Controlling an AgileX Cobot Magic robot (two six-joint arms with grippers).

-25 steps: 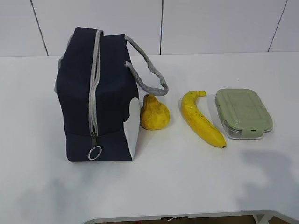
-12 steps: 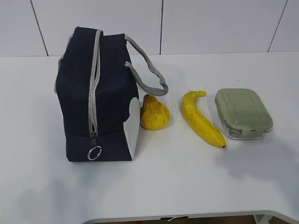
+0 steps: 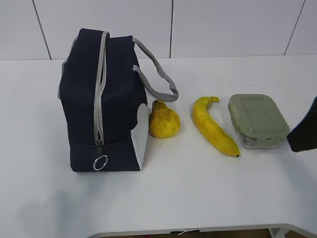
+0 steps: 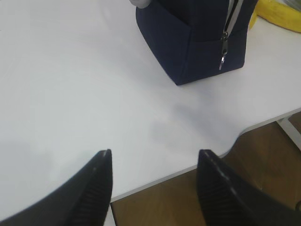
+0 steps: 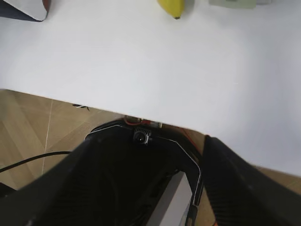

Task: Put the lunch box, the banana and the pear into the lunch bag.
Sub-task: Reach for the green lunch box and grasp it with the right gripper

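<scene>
On the far left of the white table (image 3: 44,198) stands the lunch bag (image 3: 101,104), a boxy navy thing set upright, its grey zipper (image 3: 100,89) running down the face toward me and ending in a ring pull (image 3: 100,162) near the bottom; the zipper looks open above the pull. Grey webbing handles (image 3: 156,74) loop off its right upper side, and a white corner panel (image 3: 142,134) shows at its lower right. My left pincer (image 4: 155,188) hangs over the table's near edge, well apart from the bag, its two dark fingers (image 4: 96,188) spread fairly wide with nothing between them but tabletop and the wooden floor (image 4: 164,202) below. From that wrist I see the bag's lower corner and the zipper pull dangling. Just right of the bag, touching or nearly touching the white panel, sits the pear (image 3: 163,120), plump and yellow with its neck up. Next comes the banana (image 3: 213,128), lying apart from the pear, stem end away from me and its tip toward me. Just beside it on the right rests the lunch box (image 3: 257,120), clear with its sage-green lid on. At the far right edge a dark piece of my right arm (image 3: 304,131) enters, near the lunch box. My right pincer (image 5: 141,188) stands wide and empty, well above the table's front edge, with the banana's tip at the top of its view.
</scene>
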